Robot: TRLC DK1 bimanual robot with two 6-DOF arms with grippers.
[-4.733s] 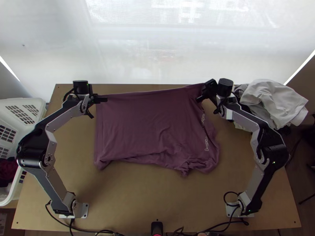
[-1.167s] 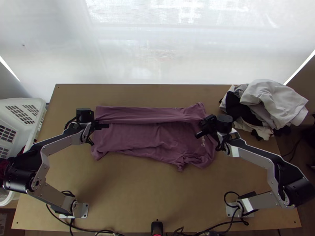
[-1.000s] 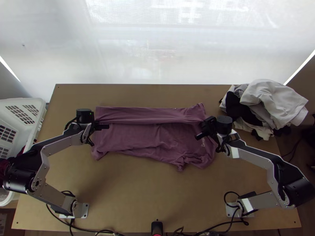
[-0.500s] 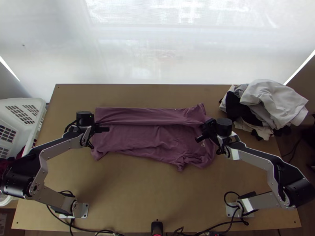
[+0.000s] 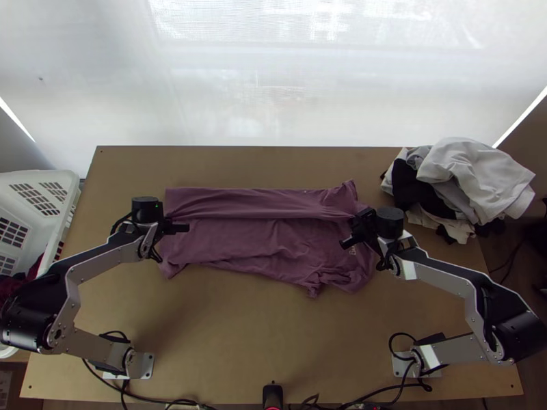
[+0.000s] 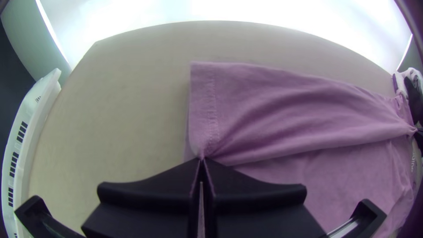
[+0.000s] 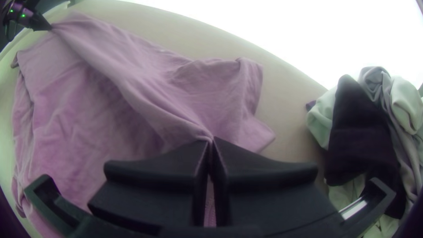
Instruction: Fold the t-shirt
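Top view, tee (image 5: 253, 239) part-folded, on tbl (image 5: 239, 335)

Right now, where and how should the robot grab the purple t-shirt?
Probably by the folded-over flap of the t-shirt, at both ends of its loose edge, coming from the near side, where that long, nearly straight edge faces. The left gripper and right gripper are shut on it.

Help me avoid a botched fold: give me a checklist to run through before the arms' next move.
1. Left gripper shut on the folded-over flap: ok.
2. Right gripper shut on the flap's edge: ok.
3. T-shirt smooth at its lower right in the top view: not ok, bunched.
4. Cloth under the flap flat: cannot tell.
5. Clothes pile apart from the t-shirt: ok.
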